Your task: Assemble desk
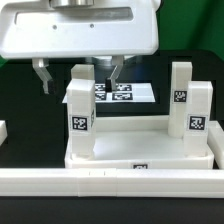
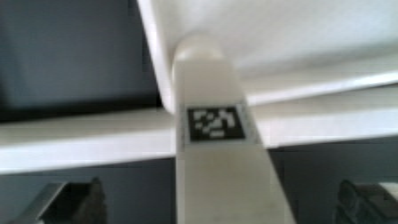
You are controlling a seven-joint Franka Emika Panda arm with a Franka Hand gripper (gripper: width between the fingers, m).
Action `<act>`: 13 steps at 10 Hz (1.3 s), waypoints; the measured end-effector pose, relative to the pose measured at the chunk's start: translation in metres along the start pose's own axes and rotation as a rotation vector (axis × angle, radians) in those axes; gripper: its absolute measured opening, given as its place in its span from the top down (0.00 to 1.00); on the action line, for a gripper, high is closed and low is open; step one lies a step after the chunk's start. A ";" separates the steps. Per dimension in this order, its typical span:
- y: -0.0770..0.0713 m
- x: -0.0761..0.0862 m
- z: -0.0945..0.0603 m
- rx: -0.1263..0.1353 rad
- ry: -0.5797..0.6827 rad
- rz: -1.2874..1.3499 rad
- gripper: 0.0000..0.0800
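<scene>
Exterior view: I see the desk top (image 1: 140,150) inverted against the front rail (image 1: 110,182), with legs upright on it. The gripper (image 1: 78,72) hangs open around the top of the front left leg (image 1: 80,80).

Wrist view: a tagged leg (image 2: 215,125) stands between the spread fingers (image 2: 63,200).

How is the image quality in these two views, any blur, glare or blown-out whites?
Exterior view: fairly sharp, tags on the white square-section plastic legs readable, but the large white rectangular plastic desk top is bright, with little surface detail. Wrist view: soft throughout; the leg fills the frame close up, its tag smeared, and the claw fingertips are dark, blurred shapes at the edge.
</scene>
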State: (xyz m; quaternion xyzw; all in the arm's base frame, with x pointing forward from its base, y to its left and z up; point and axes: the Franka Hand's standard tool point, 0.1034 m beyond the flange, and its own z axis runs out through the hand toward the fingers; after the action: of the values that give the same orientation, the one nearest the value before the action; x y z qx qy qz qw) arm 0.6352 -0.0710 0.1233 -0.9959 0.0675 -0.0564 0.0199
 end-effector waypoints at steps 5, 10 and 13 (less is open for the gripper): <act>0.001 0.008 0.001 0.013 -0.202 -0.012 0.19; 0.001 0.014 -0.001 0.011 -0.186 -0.014 0.22; 0.002 0.014 -0.001 0.011 -0.186 -0.012 0.64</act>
State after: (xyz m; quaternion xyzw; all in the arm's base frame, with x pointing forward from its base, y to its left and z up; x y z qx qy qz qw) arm 0.6487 -0.0750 0.1253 -0.9971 0.0592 0.0357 0.0312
